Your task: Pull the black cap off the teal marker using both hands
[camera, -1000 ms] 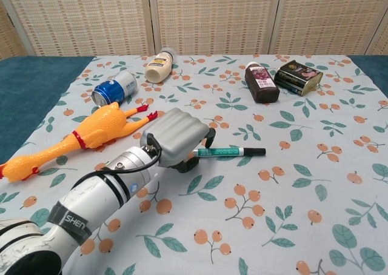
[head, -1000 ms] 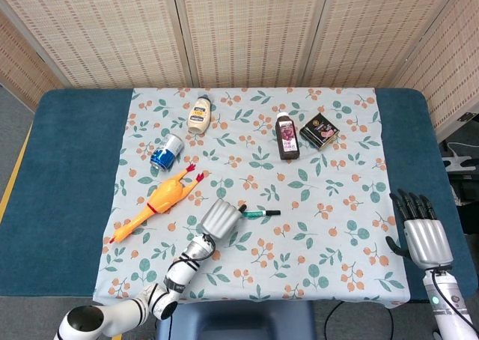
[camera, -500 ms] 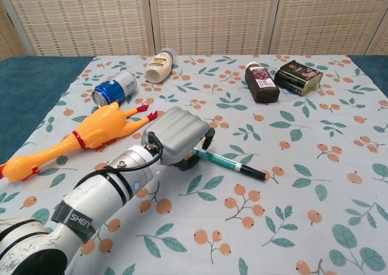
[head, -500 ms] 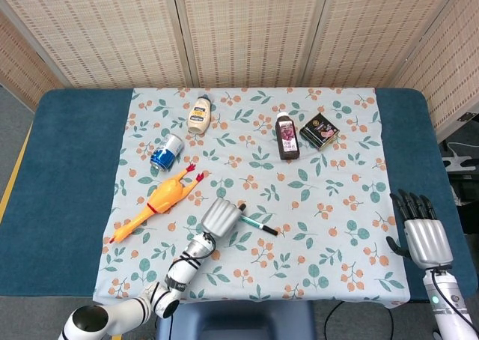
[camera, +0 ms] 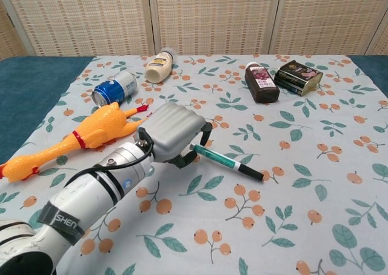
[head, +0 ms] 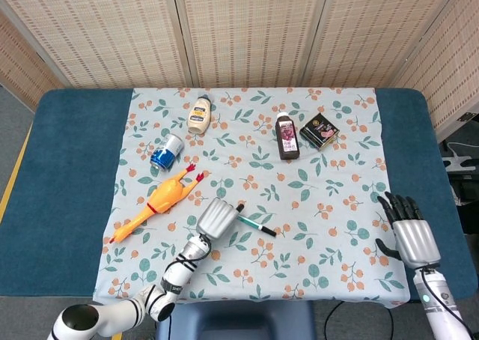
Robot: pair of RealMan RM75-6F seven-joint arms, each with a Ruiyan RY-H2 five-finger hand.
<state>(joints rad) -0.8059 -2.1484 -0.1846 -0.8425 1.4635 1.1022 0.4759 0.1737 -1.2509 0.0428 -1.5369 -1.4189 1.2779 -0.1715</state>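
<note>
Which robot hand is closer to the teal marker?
The left robot hand, gripping the teal marker at its end. The right robot hand waits far off beside the table edge.

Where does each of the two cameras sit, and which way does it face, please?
Head view: high above the near edge, looking steeply down at the whole table; shows the left hand at the teal marker and the right hand at the right edge.
Chest view: low at the near edge, looking forward across the cloth toward the screens; only the left arm and hand show.
Shared: left hand, marker, rubber chicken.
</note>
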